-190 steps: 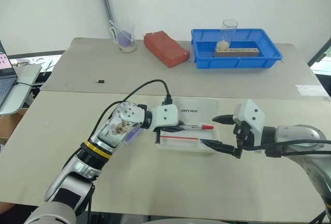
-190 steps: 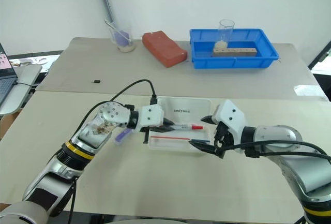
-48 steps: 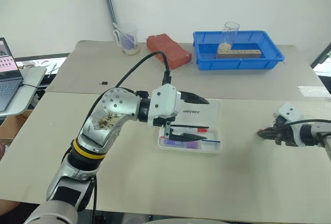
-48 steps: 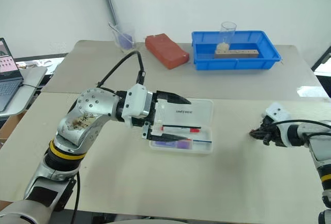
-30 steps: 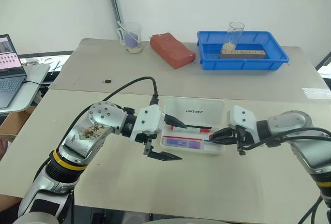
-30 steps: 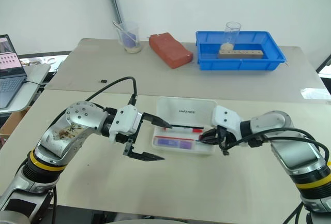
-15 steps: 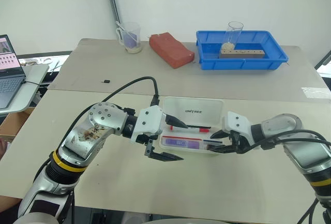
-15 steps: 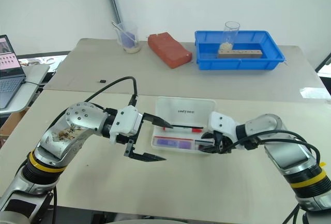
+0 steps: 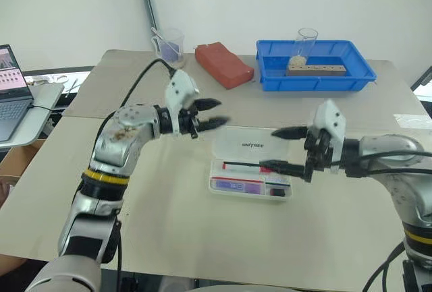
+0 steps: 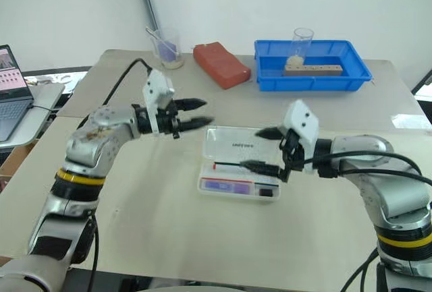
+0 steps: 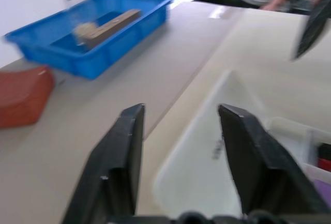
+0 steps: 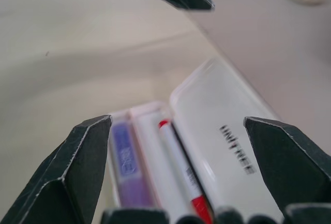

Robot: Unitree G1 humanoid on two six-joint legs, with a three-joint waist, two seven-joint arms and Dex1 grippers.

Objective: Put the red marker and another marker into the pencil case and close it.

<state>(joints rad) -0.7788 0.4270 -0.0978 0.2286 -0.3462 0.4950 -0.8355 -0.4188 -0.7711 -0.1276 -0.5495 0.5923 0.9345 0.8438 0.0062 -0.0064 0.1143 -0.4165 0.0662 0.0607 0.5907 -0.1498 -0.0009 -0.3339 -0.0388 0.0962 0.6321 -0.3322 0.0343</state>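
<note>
Both markers lie in the open pencil case (image 9: 251,170): red marker (image 9: 244,166), purple marker (image 9: 237,185). My left gripper (image 9: 210,112) hovers part-open behind the lid, right gripper (image 9: 279,149) spread wide above, ready to close it.

The beige table (image 9: 169,224) carries the pencil case (image 9: 253,164), blue tray (image 9: 314,69), red block (image 9: 224,64) and beaker (image 9: 170,48).

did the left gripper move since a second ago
Yes. The left gripper has risen away from the table beside the pencil case's tray and now hangs past the lid's far left corner, toward the red brick.
</note>
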